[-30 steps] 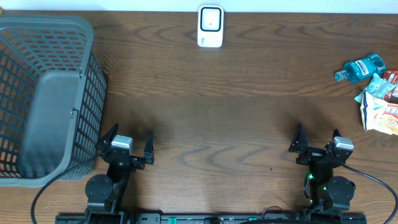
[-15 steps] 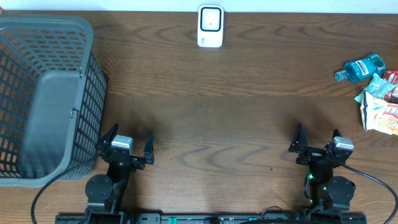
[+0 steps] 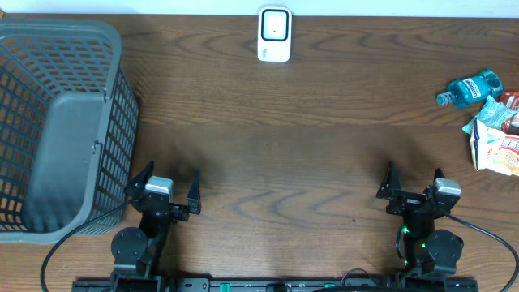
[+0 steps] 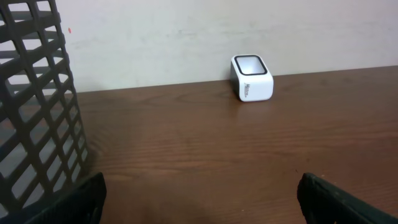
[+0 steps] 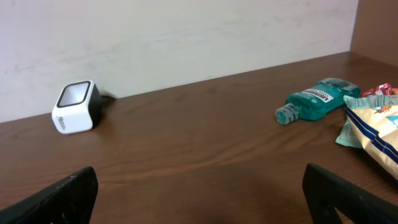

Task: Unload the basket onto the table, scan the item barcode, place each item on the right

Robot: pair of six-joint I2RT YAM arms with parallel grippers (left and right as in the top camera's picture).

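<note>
- The left claw [image 3: 169, 183] is sitting at the near edge of the counter [image 3: 308, 154], on the left. Its jaws are spread wide and it's gripping nothing.
- Same deal with the right claw [image 3: 413, 183] on the near right: it's gaping wide open and holding nothing.
- The two claws are sitting well apart, both pointing toward the far edge, and neither is touching any of the items.
- The scanner [image 3: 274, 34], a little white box with a dark window, is standing at the far edge around the middle, right up against the pale wall [image 4: 186, 37]. In both wrist views it's showing up way in the distance.
- The stuff to scan is lying at the far right of the counter. A teal mouthwash bottle [image 3: 472, 87] is lying on its side with its cap pointing left.
- Just beside the bottle, on the near side, some snack bags [image 3: 496, 144] are piling up. They're running off the right edge of the overhead view, so I can't tell how many there are.
- A big grey mesh basket [image 3: 61, 31] is taking up the left side, and I'm not seeing anything in it. Its wall is filling the left edge of the left wrist view, close to the left claw.
</note>
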